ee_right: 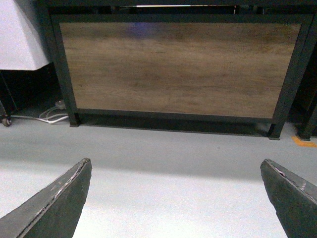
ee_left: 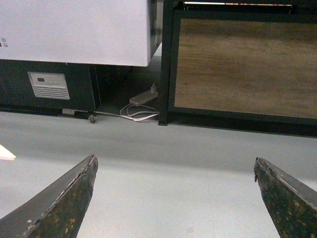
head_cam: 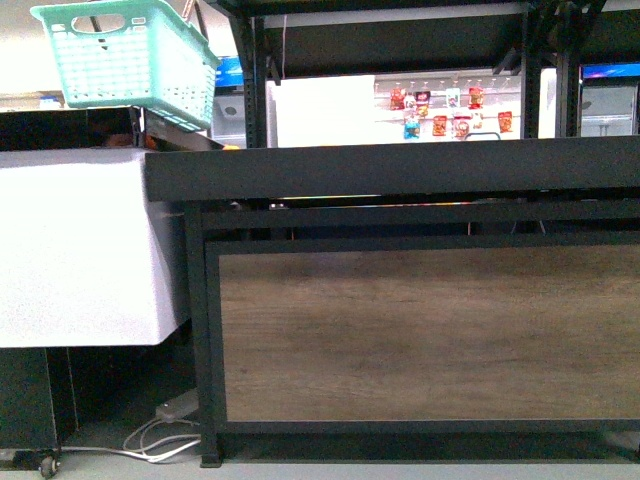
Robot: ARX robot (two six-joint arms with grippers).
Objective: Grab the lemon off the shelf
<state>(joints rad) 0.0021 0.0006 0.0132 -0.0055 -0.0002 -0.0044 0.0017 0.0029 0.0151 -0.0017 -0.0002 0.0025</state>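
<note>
**Both sets of jaws are wide open and empty, and the lemon is hidden from you.**

Your left gripper (ee_left: 174, 159) and right gripper (ee_right: 176, 161) each have their jaws spread wide. Only grey floor (ee_right: 163, 144) lies between them, and they grip and touch nothing. In the front view you meet the shelf (head_cam: 400, 170) edge-on. Its raised black rim hides the tray surface, so the lemon is out of sight in all three views and you cannot tell where it lies. A wood panel (head_cam: 420, 330) fills the frame below the rim. The shelf's upper tier is cut off at the top of the picture. A teal basket (head_cam: 130, 60) shows at upper left, and what carries it is hard to make out.
</note>
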